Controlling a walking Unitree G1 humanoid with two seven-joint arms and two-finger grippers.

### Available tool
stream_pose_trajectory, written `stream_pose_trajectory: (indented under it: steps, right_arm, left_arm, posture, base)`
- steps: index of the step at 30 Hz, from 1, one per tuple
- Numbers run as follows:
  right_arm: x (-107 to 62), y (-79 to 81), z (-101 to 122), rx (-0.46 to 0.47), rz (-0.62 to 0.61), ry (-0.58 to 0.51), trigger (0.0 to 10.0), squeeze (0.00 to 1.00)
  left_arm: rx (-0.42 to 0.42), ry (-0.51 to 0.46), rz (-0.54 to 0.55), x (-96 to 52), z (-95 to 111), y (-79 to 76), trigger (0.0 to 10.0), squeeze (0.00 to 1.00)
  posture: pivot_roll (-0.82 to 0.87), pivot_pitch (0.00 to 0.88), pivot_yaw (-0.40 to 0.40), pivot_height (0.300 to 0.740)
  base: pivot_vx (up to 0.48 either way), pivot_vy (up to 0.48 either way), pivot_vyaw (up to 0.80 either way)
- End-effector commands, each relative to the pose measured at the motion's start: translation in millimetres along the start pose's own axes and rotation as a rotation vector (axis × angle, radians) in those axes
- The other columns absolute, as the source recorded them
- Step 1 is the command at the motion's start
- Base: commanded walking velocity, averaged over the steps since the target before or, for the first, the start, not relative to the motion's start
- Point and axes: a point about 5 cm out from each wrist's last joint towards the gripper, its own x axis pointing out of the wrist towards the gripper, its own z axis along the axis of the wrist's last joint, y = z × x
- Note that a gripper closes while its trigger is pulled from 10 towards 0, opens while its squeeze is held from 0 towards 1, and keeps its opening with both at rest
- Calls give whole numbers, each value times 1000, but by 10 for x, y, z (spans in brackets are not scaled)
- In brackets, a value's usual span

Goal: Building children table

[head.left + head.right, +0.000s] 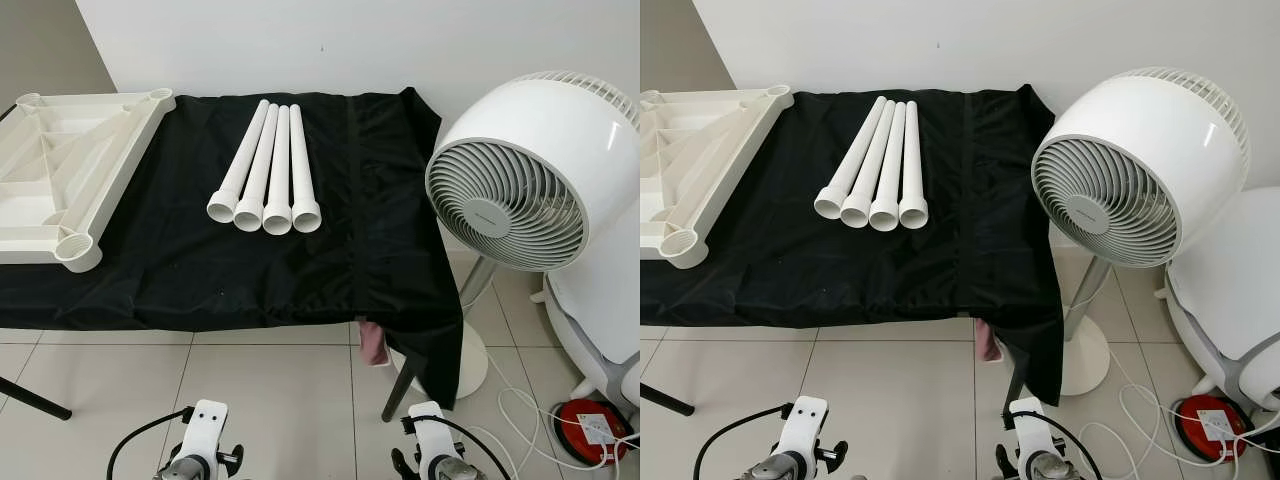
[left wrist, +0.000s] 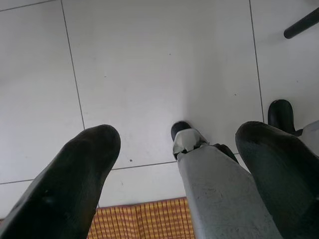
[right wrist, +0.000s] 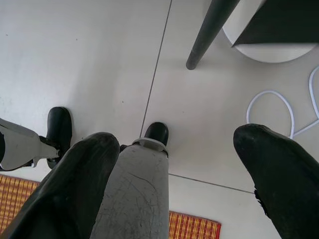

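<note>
A cream plastic table top (image 1: 60, 170) lies upside down at the left end of a table draped in black cloth (image 1: 380, 200). Its round leg sockets (image 1: 75, 247) face up. Several white tube legs (image 1: 265, 170) lie side by side on the cloth's middle, open ends toward me. Both arms hang low in front of the table, the left arm (image 1: 200, 440) and right arm (image 1: 435, 450) at the picture's bottom edge. My left gripper (image 2: 172, 164) is open over floor tiles, nothing between its fingers (image 2: 65, 189). My right gripper (image 3: 174, 174) is likewise open and empty, fingers (image 3: 279, 184) spread wide.
A large white pedestal fan (image 1: 520, 170) stands close to the table's right end, with white cables (image 1: 510, 410) and a red disc (image 1: 590, 425) on the floor. A black table leg (image 1: 400, 385) angles down. An orange checked mat (image 2: 139, 219) lies by my feet.
</note>
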Motion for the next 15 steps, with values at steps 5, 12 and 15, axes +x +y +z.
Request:
stream_pose_trajectory:
  steps: [5, 12, 15]
  right_arm:
    - [-91, -174, -260, 37, -39, 50, 10000, 0]
    - [-78, -122, -239, 19, -23, 49, 10000, 0]
    - [-70, -83, -226, -8, -6, 48, 10000, 0]
  left_arm:
    - [0, 14, 77, -85, -244, 54, 10000, 0]
    - [-136, 32, 118, -102, -322, 56, 10000, 0]
    - [-118, 30, 96, -96, -313, 30, 10000, 0]
  posture:
    - [-121, 0, 50, 740]
    - [-97, 0, 71, 740]
    - [-68, 0, 72, 740]
  base:
    - [0, 0, 0]
    - [0, 0, 0]
    - [0, 0, 0]
